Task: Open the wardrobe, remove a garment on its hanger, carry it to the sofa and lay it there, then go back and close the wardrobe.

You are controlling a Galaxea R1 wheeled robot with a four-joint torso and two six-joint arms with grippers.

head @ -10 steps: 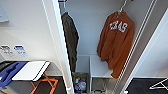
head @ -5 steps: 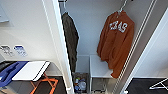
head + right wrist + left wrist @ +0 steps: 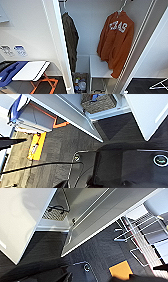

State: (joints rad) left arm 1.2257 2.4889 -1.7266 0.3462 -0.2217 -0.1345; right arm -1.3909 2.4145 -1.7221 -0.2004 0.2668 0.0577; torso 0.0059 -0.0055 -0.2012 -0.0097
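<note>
My fingers stand open on both arms, and they hold nothing. Outward: tall white wardrobe (image 3: 58,47) stands open in the head view, door edge running down frame centre. Burnt-orange hooded sweatshirt with white block letters (image 3: 115,43) hangs upper right on a thin white hanger (image 3: 122,6); dark olive jacket (image 3: 71,40) hangs centre-left. Woven basket (image 3: 80,83) at bottom centre. Step, I judge: opening done, take-out pending. Next calls for reaching up to the hanger hook.
</note>
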